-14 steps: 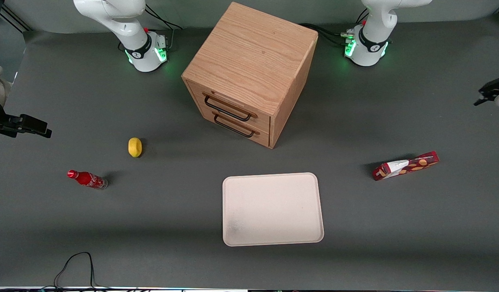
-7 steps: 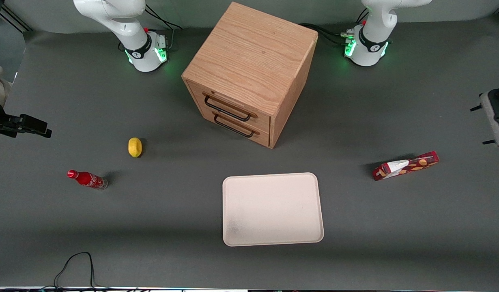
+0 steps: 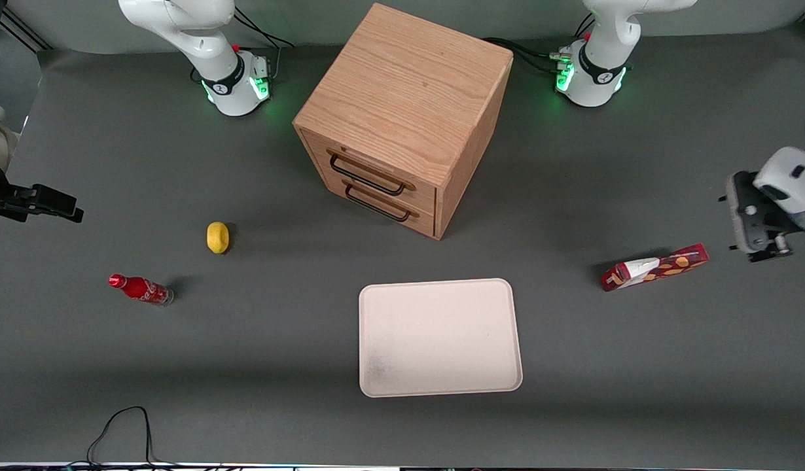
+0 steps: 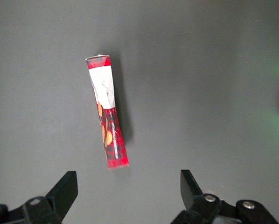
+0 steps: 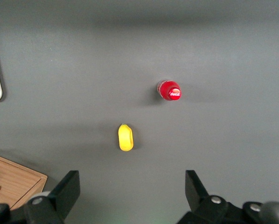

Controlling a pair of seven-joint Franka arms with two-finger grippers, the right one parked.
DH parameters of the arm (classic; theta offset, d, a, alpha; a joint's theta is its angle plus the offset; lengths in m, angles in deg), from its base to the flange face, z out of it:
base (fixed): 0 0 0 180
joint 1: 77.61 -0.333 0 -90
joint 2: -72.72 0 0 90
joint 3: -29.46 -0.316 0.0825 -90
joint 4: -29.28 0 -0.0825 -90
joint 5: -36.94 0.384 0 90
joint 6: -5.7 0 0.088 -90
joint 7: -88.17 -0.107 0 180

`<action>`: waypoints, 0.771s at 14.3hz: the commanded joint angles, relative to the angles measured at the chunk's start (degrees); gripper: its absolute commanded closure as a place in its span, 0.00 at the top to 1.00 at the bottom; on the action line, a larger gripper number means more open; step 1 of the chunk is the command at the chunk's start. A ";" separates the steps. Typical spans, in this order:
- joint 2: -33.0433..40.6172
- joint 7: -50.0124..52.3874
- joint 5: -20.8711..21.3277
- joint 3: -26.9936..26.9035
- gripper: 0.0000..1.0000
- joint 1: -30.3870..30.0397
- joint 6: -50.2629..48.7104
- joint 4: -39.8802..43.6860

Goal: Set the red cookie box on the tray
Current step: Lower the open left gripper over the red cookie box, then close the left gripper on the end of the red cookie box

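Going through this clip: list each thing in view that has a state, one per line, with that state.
red cookie box: lying on the table, not gripped, off the tray.
tray: flat on the table, nothing on it.
gripper: open, above the table near the red cookie box, holding nothing.
drawer cabinet: both drawers shut.
soda bottle: upright, capped.
lemon: resting on the table.

Mostly matte stuff here
Red cookie box (image 4: pixel 107 112) looks like glossy printed cardboard, tray (image 3: pixel 440 337) smooth plastic, gripper (image 4: pixel 129 196) matte black, tabletop (image 3: pixel 638 366) dull grey.
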 commanded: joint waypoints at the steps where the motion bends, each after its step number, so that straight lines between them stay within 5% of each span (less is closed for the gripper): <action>1: 2.17 -0.60 -0.37 -0.62 0.98 1.22 12.00 -10.86; 11: -9.60 -0.95 -0.55 -0.62 0.97 1.13 37.71 -19.76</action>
